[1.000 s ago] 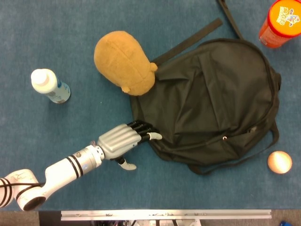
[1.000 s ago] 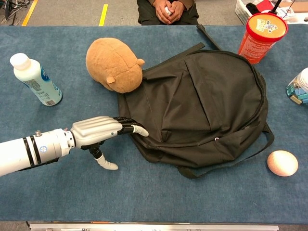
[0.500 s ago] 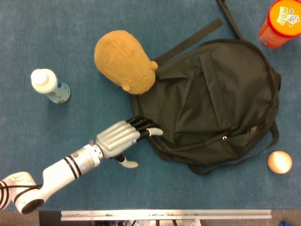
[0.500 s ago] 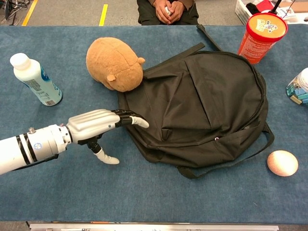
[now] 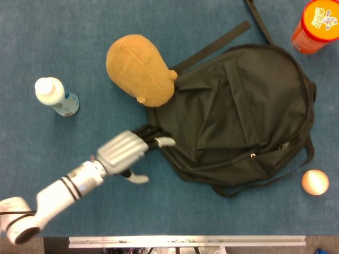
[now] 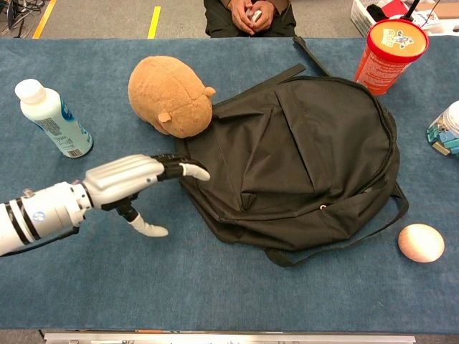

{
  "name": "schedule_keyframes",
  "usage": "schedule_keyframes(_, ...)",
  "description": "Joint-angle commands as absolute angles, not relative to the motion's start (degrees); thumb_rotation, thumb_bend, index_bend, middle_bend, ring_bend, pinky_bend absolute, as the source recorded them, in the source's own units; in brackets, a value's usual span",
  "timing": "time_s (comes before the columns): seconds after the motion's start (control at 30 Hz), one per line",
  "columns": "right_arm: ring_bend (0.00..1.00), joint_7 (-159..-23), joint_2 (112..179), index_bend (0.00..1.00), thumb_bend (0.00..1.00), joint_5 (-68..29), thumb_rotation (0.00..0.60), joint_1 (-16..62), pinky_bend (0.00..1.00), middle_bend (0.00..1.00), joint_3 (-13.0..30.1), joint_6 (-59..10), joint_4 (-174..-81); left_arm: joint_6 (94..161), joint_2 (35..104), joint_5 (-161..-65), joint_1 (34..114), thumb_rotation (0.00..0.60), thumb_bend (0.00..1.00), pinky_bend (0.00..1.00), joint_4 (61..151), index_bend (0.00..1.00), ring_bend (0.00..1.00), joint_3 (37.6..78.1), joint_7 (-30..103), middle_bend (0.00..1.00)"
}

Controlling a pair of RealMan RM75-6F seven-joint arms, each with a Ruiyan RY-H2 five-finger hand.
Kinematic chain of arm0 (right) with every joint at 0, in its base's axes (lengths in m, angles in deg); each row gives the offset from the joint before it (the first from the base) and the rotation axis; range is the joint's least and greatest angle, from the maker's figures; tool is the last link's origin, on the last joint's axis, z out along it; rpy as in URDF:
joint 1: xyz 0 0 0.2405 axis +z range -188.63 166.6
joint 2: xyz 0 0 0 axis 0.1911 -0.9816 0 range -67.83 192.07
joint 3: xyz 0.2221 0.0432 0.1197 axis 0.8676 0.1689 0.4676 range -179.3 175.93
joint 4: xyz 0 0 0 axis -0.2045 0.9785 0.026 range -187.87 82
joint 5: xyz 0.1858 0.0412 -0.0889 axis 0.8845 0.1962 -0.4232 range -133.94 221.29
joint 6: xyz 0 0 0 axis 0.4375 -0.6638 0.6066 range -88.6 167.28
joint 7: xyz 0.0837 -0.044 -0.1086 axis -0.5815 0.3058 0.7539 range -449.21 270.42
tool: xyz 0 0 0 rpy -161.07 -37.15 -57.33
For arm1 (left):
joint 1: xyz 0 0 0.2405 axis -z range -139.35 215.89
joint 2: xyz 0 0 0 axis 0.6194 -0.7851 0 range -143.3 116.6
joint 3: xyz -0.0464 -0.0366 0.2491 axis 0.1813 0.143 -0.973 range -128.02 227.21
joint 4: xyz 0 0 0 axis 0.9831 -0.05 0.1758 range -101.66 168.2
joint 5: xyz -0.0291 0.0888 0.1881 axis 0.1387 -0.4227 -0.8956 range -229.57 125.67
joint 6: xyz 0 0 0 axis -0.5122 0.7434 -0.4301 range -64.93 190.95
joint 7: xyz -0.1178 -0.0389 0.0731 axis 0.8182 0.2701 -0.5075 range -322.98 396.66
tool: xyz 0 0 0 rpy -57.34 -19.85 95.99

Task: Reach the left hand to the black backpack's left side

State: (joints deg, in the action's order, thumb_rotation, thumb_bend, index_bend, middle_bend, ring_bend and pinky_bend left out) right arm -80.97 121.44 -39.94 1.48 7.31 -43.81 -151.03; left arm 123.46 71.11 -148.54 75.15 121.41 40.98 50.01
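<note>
The black backpack (image 5: 243, 116) lies flat on the blue table, its straps trailing toward the far edge; the chest view shows the same backpack (image 6: 308, 150) right of centre. My left hand (image 5: 124, 151) hovers at the bag's left edge, fingers stretched out flat and thumb hanging down, holding nothing. Its fingertips (image 5: 164, 141) reach just over the bag's left rim. From the chest camera the left hand (image 6: 129, 179) comes in from the left, fingertips (image 6: 195, 170) at the rim; whether they touch the fabric is unclear. My right hand appears in neither view.
A brown plush toy (image 6: 168, 95) leans against the bag's upper left corner. A white bottle (image 6: 51, 118) stands at the far left. An orange canister (image 6: 389, 54) stands at the back right, a pale ball (image 6: 420, 242) at the front right. A person (image 6: 249, 16) sits across the table.
My left hand has drawn back to the left and risen slightly; its fingertips now sit at the bag's rim rather than further onto the fabric.
</note>
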Motion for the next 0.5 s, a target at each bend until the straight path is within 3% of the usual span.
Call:
schedule_keyframes(0.03, 0.25, -81.00, 121.28, 0.24, 0.11, -39.67, 0.600, 1.34, 0.38, 0.37, 7.41, -43.95, -150.97, 128.28, 66.10, -147.65, 72.04, 0.600, 0.15, 0.10, 124.30, 0.15, 0.07, 41.44, 48.11, 0.12)
schedule_keyframes(0.5, 0.25, -81.40, 120.66, 0.24, 0.12, -38.05, 0.600, -0.78, 0.38, 0.37, 7.89, -46.64, -150.46, 139.55, 51.00, -141.87, 60.07, 0.600, 0.15, 0.10, 130.21, 0.15, 0.08, 38.78, 42.73, 0.13)
